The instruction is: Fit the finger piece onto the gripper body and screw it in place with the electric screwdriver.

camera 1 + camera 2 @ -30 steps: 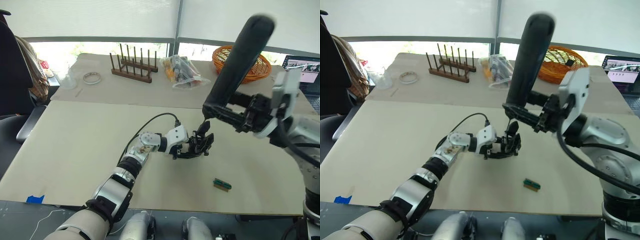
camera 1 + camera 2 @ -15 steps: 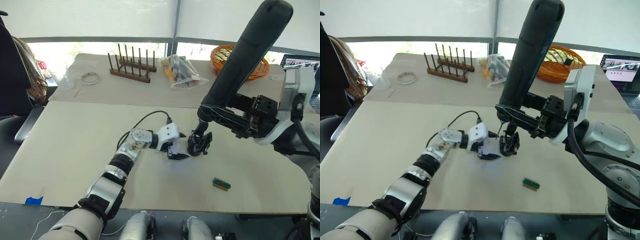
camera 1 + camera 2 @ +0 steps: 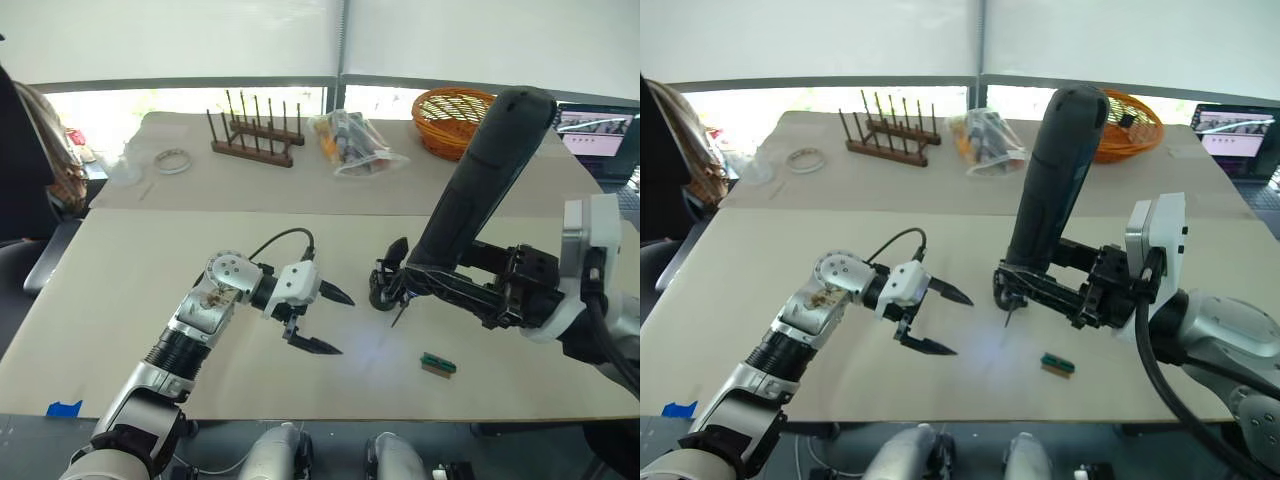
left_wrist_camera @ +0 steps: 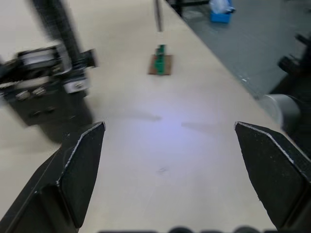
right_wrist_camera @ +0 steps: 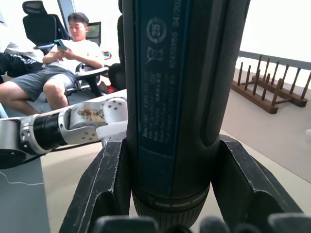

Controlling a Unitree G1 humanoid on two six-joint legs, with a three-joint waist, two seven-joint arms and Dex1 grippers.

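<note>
Green block [image 3: 439, 364] near table edge, left tool [image 3: 327, 321] spread empty, right tool [image 5: 170, 194] clamping electric screwdriver [image 3: 478, 180].

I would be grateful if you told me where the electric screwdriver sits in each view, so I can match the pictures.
Left eye view: the electric screwdriver stands right of centre, leaning.
Right eye view: near the centre, closer to upright.
Left wrist view: a dark blurred bar, its bit near the block.
Right wrist view: its labelled handle, up close.
Shared landmark: the small green block, near the bit in both eye views and the left wrist view.
</note>
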